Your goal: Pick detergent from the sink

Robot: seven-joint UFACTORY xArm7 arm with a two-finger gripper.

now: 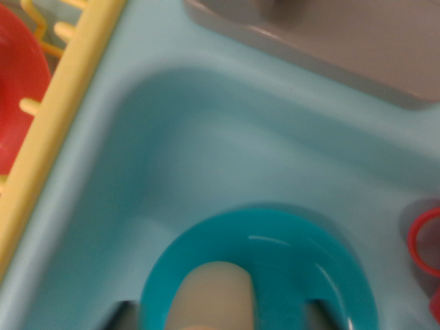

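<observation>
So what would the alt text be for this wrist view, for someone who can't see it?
Blurry close-up looking down into a pale blue sink, with a teal bowl holding a beige rounded part at the bottom edge. A yellow rack holding something red sits at the wrist view's left, a grey piece at top.

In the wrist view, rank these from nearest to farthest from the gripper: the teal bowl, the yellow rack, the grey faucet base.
1. Teal bowl: bottom centre in the sink, right at the gripper, whose dark jaws flank it.
2. Yellow rack: along the wrist view's left edge, outside the basin.
3. Grey faucet base: top right, beyond the basin's far rim.
</observation>
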